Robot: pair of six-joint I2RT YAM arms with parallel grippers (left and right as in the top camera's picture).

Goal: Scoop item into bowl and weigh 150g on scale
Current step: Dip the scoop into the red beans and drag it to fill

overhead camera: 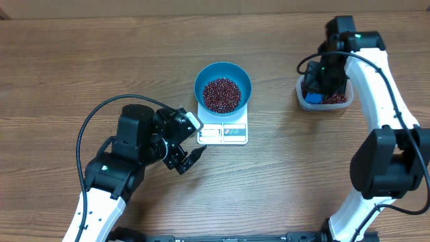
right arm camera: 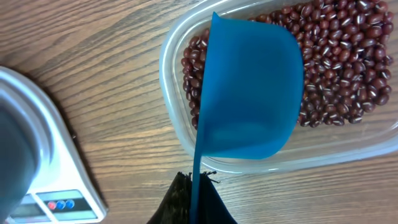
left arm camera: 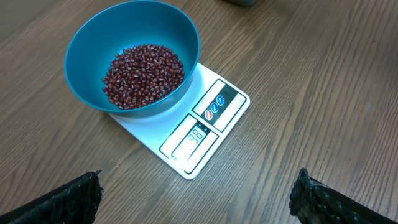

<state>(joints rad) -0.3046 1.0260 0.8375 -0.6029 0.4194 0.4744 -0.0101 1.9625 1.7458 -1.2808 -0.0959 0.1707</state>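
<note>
1. The left fingers (left arm camera: 74, 198) are spread wide with nothing between them. They hover over the table (left arm camera: 323, 93) just off the display edge of the scale (left arm camera: 231, 104), at its left corner in the overhead view, clear of it.
2. The right fingers (right arm camera: 179, 202) are clenched on the thin handle of a blue scoop (right arm camera: 249, 93), well to the right of the scale.
3. The scoop hangs over a clear tub (right arm camera: 171, 59), its smooth blue face turned to the wrist camera. I cannot tell whether it carries anything.
4. The bowl (left arm camera: 84, 56) stands upright on the scale's platform, covering the half away from the display.
5. The beans (left arm camera: 143, 74) lie in a loose heap in the bottom of the bowl. More fill the tub.
6. The display shows a reading.
</note>
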